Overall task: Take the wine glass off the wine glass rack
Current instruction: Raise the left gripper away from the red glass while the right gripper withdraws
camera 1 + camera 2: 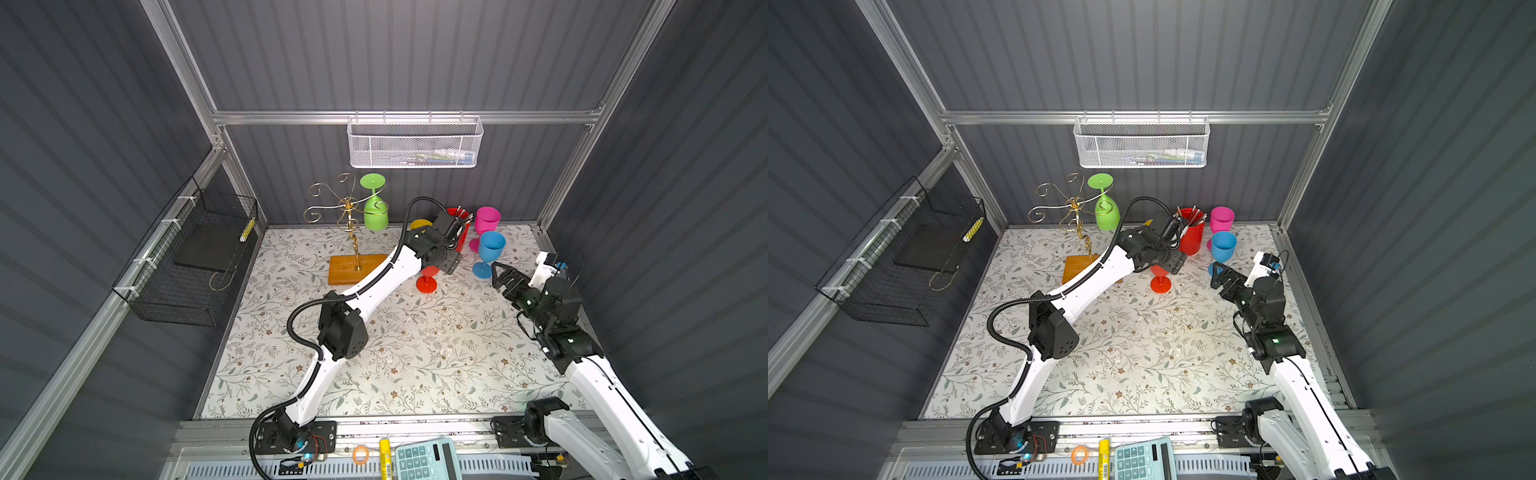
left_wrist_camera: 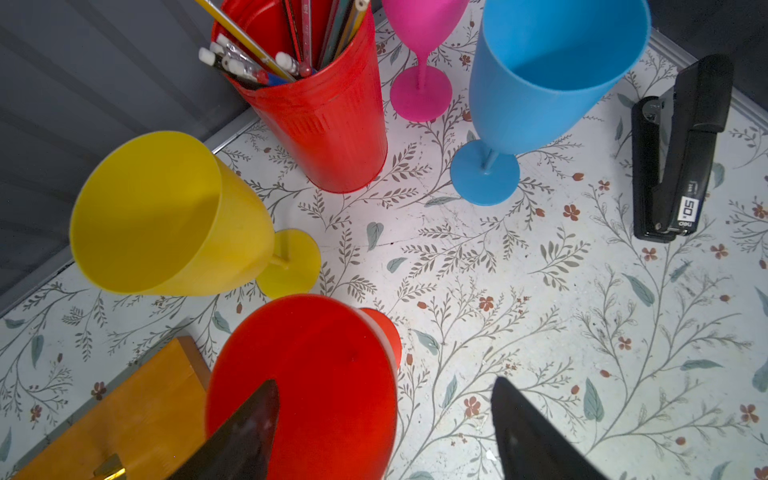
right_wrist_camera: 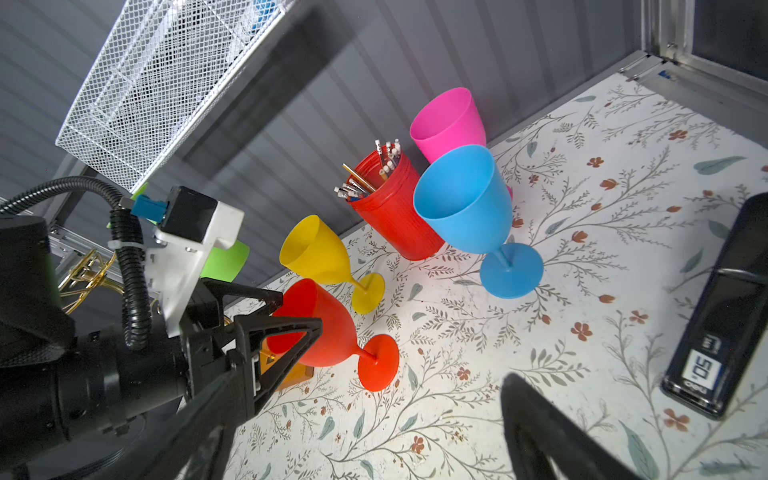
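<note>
The wine glass rack (image 1: 348,208) (image 1: 1073,208) is a gold wire stand on an orange-brown wooden base (image 1: 345,272) (image 2: 137,415) at the back left. A green wine glass (image 1: 375,214) (image 1: 1107,214) hangs upside down from one of its arms. A red wine glass (image 1: 427,283) (image 1: 1160,283) (image 2: 316,374) (image 3: 328,328) stands upright on the mat beside the base. My left gripper (image 2: 386,424) (image 3: 301,309) hovers over its bowl, open, one finger over the rim and the other well apart. My right gripper (image 1: 500,277) (image 1: 1221,276) (image 3: 365,415) is open and empty near the blue glass.
Yellow (image 2: 166,216), pink (image 1: 487,220) and blue (image 1: 491,246) wine glasses and a red pencil cup (image 2: 328,112) crowd the back right. A black stapler (image 2: 681,153) lies by the right wall. A white mesh basket (image 1: 415,143) and a black wire basket (image 1: 187,257) hang on the walls.
</note>
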You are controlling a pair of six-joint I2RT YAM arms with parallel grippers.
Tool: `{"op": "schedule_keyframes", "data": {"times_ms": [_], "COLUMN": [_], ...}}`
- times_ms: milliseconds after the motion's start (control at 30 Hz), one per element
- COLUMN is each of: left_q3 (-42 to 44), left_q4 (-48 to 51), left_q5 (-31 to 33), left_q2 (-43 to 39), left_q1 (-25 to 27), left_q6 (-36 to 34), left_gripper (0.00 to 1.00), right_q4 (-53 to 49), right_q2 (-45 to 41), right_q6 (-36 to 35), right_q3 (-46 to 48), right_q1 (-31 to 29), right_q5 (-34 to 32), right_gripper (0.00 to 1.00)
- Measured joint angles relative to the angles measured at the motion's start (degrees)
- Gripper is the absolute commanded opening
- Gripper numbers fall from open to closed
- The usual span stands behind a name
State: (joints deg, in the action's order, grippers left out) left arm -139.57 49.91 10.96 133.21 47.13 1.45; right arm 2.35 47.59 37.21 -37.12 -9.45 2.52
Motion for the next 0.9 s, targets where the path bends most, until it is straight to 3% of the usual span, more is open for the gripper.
{"op": "schedule_keyframes", "data": {"times_ms": [200,600,767,900], "left_q3": [0.59,0.66,-2.84,-1.53], "left_q4": [-0.13,-1.73,-0.63,1.05], "left_q5": [-0.48,-1.07,1.70,4.15], "left_q2": [-3.74,-19.19,-20.35,-21.81], "left_q1": [0.00,0.00,-1.16,-5.64], "left_q6": [0.04,-0.33,-1.05,-0.72], "left_gripper": [0.92,0.98,0.98,0.98], "right_q4": [-1.70,-5.03,-4.81,-3.91], "right_q2": [-0.81,-1.09,3.89,11.13], "right_q6": [-0.20,-0.07,0.33,0.92], "right_q3": [-2.95,-12.00,-17.66,-22.58], "right_q1": [-0.52,-1.95,-5.97,-10.03], "right_q5": [-0.22,-0.31,-0.09,0.57], "right_gripper": [0.98,0.97,0.95,0.94]}}
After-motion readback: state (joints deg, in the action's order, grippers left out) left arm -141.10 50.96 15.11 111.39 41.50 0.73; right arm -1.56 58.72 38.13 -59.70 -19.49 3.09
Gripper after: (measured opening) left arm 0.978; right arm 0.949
